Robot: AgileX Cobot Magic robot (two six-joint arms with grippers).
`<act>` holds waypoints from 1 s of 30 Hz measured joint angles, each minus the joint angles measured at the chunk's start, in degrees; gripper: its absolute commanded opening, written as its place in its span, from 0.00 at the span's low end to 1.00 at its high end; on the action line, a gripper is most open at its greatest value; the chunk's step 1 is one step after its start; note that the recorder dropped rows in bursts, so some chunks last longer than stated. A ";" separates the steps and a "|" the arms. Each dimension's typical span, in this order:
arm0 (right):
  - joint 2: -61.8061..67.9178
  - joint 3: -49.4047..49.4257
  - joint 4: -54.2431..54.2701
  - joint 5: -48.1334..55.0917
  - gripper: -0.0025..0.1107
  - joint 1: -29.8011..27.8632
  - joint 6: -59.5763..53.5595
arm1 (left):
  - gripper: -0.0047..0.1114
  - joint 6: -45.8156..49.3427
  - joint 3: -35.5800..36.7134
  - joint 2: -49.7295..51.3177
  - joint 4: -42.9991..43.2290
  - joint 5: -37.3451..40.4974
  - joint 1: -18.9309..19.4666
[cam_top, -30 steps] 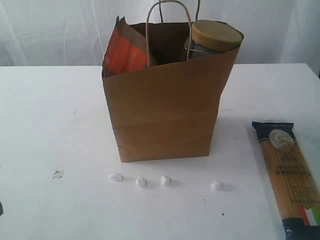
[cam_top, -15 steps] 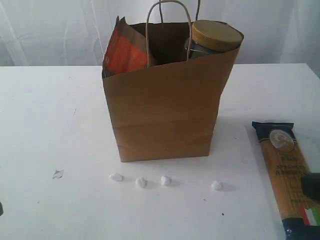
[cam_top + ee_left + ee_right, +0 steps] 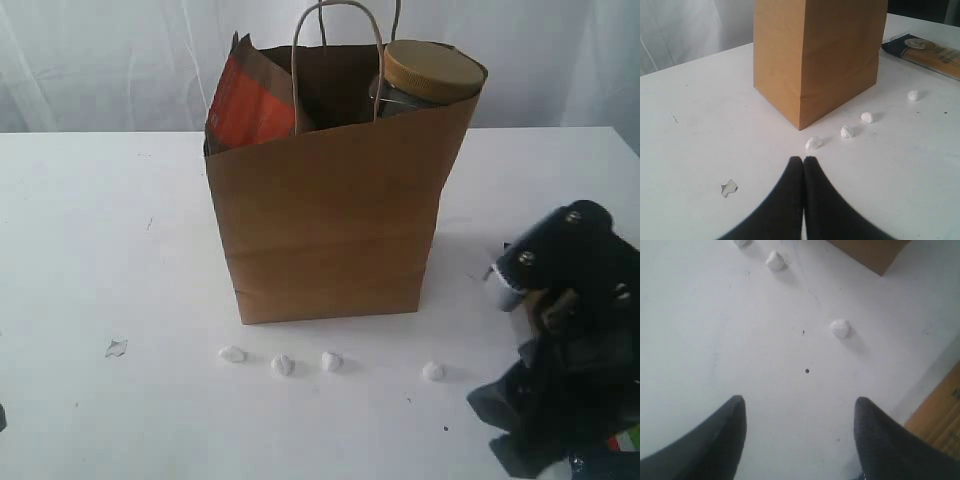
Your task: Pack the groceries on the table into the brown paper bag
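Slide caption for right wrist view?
Open right gripper over the table, spaghetti packet beside it, paper bag corner beyond.

You have the paper bag standing upright mid-counter, with the pouch in its left side and the lidded jar in its right, four pebble-like bits in a row just before it, a scrap left of them, and the spaghetti packet lying to the bag's right.

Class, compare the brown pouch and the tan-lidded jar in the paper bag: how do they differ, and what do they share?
The brown pouch is flat with an orange-red panel; the tan-lidded jar is round with clear sides. The pouch stands at the left end of the brown paper bag in the exterior view; the jar at its right. Both poke above its rim.
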 measured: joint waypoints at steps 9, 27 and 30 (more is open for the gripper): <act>20.27 -5.12 0.23 -8.18 0.53 -0.18 0.00 | 0.04 0.00 0.00 0.00 0.00 0.00 0.00; 40.03 -12.18 0.23 -10.70 0.53 -3.24 -0.10 | 0.04 0.00 0.00 0.00 0.00 0.00 0.00; 41.13 -12.18 0.23 -11.79 0.53 -3.24 -0.21 | 0.04 0.00 0.00 0.00 0.00 0.00 0.00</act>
